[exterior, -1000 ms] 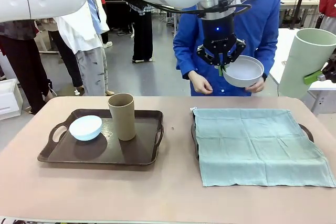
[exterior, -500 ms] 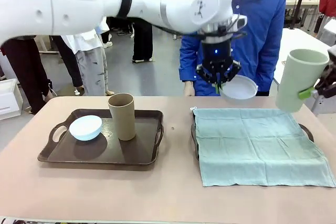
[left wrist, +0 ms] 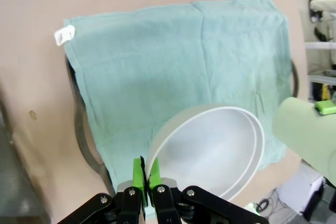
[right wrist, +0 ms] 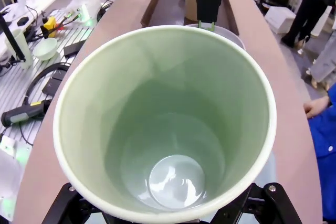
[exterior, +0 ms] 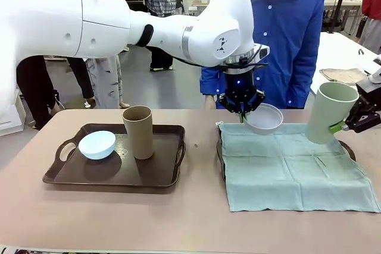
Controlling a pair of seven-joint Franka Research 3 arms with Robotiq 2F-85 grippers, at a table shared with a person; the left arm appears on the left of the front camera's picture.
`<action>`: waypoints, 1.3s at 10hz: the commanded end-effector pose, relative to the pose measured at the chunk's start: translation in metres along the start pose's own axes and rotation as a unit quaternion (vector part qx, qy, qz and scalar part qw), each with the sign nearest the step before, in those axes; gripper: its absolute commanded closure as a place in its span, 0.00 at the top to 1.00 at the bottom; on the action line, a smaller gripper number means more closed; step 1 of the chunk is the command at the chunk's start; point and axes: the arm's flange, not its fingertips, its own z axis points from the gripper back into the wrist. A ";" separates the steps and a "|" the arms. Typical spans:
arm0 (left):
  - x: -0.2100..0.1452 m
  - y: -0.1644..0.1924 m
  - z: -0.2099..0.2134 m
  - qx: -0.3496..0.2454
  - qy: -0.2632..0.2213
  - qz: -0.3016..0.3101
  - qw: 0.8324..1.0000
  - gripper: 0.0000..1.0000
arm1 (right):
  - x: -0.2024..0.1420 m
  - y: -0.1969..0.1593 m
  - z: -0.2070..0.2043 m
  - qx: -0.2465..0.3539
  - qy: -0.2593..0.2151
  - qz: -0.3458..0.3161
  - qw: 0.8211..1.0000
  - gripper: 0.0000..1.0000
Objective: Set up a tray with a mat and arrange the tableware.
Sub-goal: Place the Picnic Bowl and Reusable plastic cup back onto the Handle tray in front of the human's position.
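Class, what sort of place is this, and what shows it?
Probably a robotics lab: a white robot arm works at a table, and a side bench is strewn with cables and tools.

Counting now: two bowls, one pale blue bowl [exterior: 97, 144] and one white bowl [exterior: 265, 117]. Two tumblers, one tan tumbler [exterior: 138, 131] and one pale green tumbler [exterior: 330, 111]. Two trays, the brown tray [exterior: 161, 173] toward the desk's [exterior: 190, 218] left edge and the second tray [exterior: 220, 159] toward its right. One green cloth [exterior: 292, 165].
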 end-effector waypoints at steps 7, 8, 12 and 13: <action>0.005 0.010 -0.023 0.003 0.019 0.008 1.000 0.04 | -0.019 -0.012 -0.011 0.006 -0.008 -0.007 1.000 0.83; 0.006 0.011 -0.024 0.000 0.021 0.009 1.000 0.04 | -0.019 -0.012 -0.011 0.006 -0.008 -0.007 1.000 0.83; 0.009 -0.004 -0.063 0.010 0.006 -0.002 1.000 0.04 | -0.039 -0.024 -0.032 0.011 -0.002 -0.015 1.000 0.83; 0.012 -0.006 -0.071 0.015 0.008 -0.004 1.000 0.04 | -0.047 -0.030 -0.039 0.020 0.003 -0.022 1.000 0.83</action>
